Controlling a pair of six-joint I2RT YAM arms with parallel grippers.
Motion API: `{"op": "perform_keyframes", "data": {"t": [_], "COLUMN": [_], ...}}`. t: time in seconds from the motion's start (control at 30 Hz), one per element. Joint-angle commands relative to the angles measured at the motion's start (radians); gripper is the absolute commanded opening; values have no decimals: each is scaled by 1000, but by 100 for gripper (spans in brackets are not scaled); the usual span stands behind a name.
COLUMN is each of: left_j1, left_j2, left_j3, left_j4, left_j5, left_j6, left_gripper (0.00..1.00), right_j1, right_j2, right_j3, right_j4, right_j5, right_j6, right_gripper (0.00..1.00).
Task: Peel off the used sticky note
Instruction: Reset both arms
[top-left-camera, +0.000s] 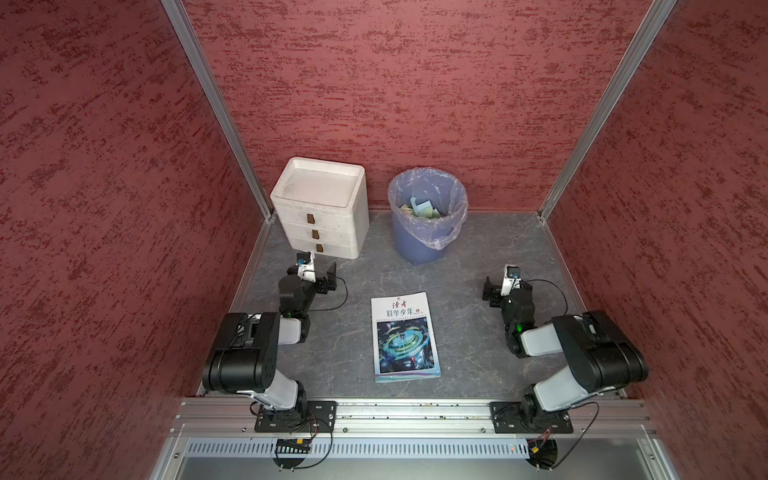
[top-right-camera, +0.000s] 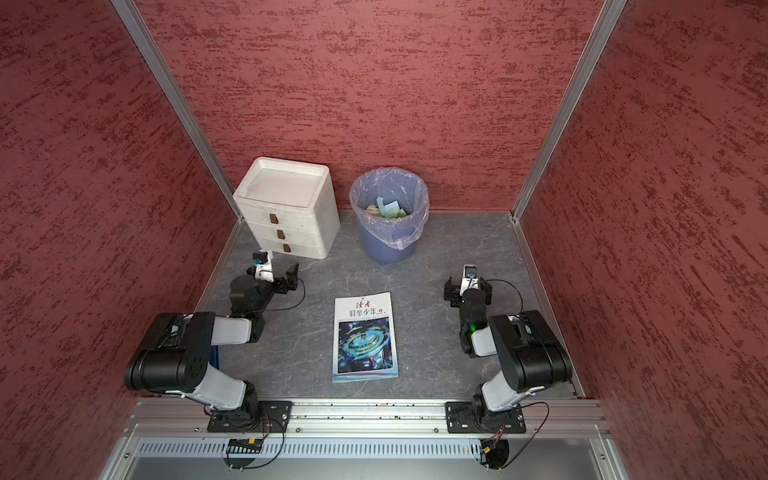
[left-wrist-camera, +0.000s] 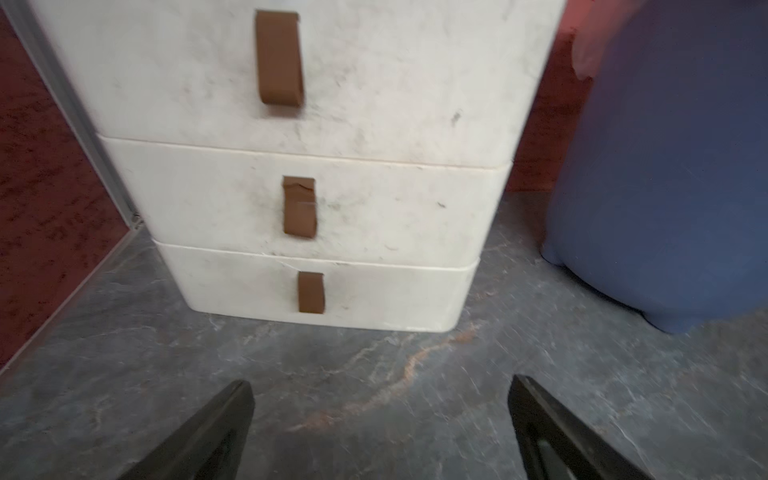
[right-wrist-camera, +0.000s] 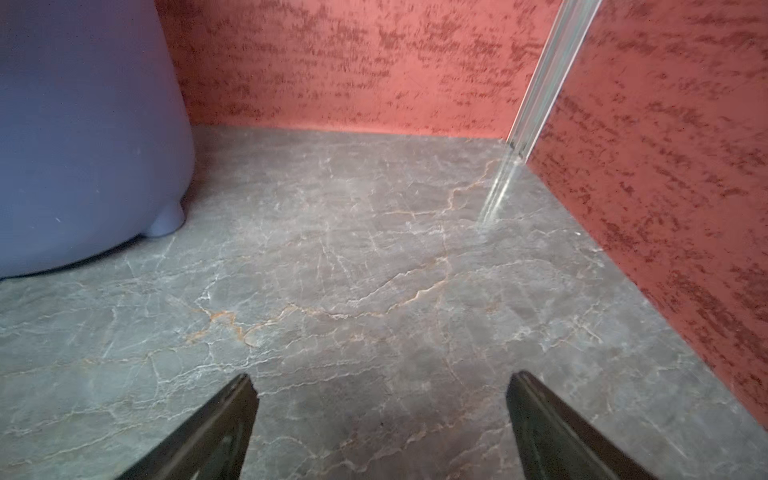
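Note:
No sticky note shows in any view. A book (top-left-camera: 405, 336) (top-right-camera: 363, 336) with a blue pictured cover lies shut and flat on the grey table, midway between the arms. My left gripper (top-left-camera: 318, 272) (top-right-camera: 278, 274) stands open well above the table to the book's far left, facing the white drawer unit (left-wrist-camera: 324, 208). In the left wrist view only bare table lies between the left gripper's (left-wrist-camera: 381, 382) fingers. My right gripper (top-left-camera: 505, 286) (top-right-camera: 467, 286) is open to the book's far right. Nothing but table shows inside the right gripper (right-wrist-camera: 381, 377) in the right wrist view.
The white three-drawer unit (top-left-camera: 320, 208) (top-right-camera: 286, 208) with brown pull tabs stands at the back left. Beside it a blue bin (top-left-camera: 428, 216) (top-right-camera: 388, 216) (left-wrist-camera: 665, 166) (right-wrist-camera: 83, 124) with a plastic liner holds several coloured paper scraps. Red walls close three sides.

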Motion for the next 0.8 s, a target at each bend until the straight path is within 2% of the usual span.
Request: {"op": "perform_keyframes", "data": {"t": [0.0,0.77], "left_j1": [12,12], "left_j2": [-7,-8], "left_j3": [-1,-3], "left_j4": [-87,-84], "left_j5": [-18,-18], "left_j6": [-29,-30], "left_gripper": [100,100], "right_j1": [-57,-63], "right_j2": [-21,-22], "right_j3": [86,78], "right_j4": [-67,-46], "right_j5": [-59,-58], "right_j6": [46,45], "right_gripper": [99,99]}}
